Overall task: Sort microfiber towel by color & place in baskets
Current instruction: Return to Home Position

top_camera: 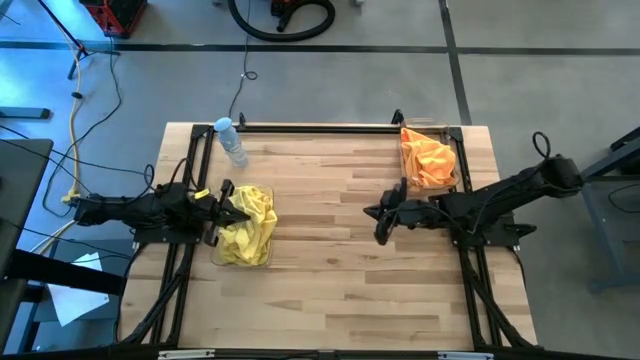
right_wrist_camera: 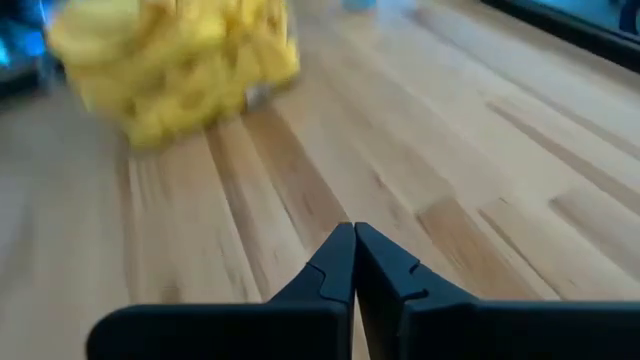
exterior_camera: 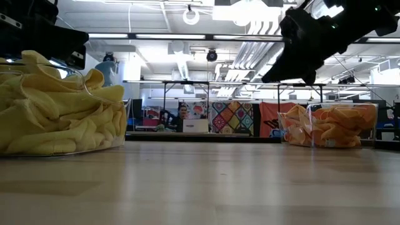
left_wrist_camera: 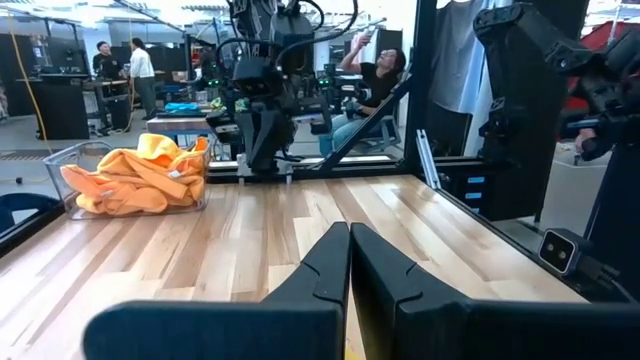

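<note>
The left gripper (top_camera: 240, 213), jaws closed on nothing, hangs at the edge of the yellow towels (top_camera: 255, 230) in the left basket (top_camera: 240, 262). The right gripper (top_camera: 378, 216), also pinched shut and empty, has the orange towels (top_camera: 430, 160) in the right basket (top_camera: 458, 165) beside and behind it.

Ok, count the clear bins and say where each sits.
2: the yellow-cloth bin by the left end effector; the orange-cloth bin at the table's right edge.

The yellow towels (right_wrist_camera: 170, 60) are a blur in the right wrist view. In the low view their bin (exterior_camera: 122, 125) runs off the left edge, and the orange towels (exterior_camera: 331, 125) are too heaped to count.
</note>
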Tool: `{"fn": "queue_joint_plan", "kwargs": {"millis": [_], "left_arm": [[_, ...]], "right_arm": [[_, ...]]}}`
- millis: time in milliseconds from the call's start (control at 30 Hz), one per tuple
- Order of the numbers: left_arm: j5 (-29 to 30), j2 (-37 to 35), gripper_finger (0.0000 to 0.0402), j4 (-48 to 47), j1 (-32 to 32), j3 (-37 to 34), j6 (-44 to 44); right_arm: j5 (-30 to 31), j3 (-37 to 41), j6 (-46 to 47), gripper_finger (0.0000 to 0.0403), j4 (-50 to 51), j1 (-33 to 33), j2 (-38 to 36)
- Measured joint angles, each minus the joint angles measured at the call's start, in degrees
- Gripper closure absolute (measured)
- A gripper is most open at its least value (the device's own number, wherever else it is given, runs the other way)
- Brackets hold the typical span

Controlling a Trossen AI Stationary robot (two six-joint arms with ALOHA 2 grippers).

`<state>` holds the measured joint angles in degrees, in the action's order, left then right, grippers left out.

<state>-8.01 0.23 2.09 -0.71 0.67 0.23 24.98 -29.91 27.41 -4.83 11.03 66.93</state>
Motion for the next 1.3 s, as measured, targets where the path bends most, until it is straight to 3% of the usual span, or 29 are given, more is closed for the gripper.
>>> {"fn": "queue_joint_plan", "kwargs": {"millis": [200, 700, 867, 1000, 1100, 1300], "left_arm": [[0.02, 0.02, 0.0401, 0.02, 0.00, 0.00, -0.02], [0.09, 0.02, 0.0401, 0.02, 0.00, 0.00, -0.04], [0.09, 0.02, 0.0401, 0.02, 0.00, 0.00, -0.04], [0.09, 0.02, 0.0401, 0.02, 0.00, 0.00, -0.04], [0.09, 0.02, 0.0401, 0.02, 0.00, 0.00, -0.04], [0.13, 0.18, 0.0401, 0.05, -0.01, 0.02, -0.07]], "right_arm": [[-2.19, 6.88, -3.42, 0.0402, 0.40, -0.29, -7.31], [-10.94, 23.54, -12.83, 0.0403, -1.89, -0.25, -44.53], [-15.31, 27.36, -14.98, 0.0403, -1.77, -0.27, -54.94], [-15.39, 29.35, -17.91, 0.0403, -1.50, -0.27, -62.03], [-14.52, 29.34, -21.42, 0.0403, -1.06, -0.28, -66.80], [-13.84, 29.27, -25.38, 0.0403, -1.83, -0.55, -66.83]]}}
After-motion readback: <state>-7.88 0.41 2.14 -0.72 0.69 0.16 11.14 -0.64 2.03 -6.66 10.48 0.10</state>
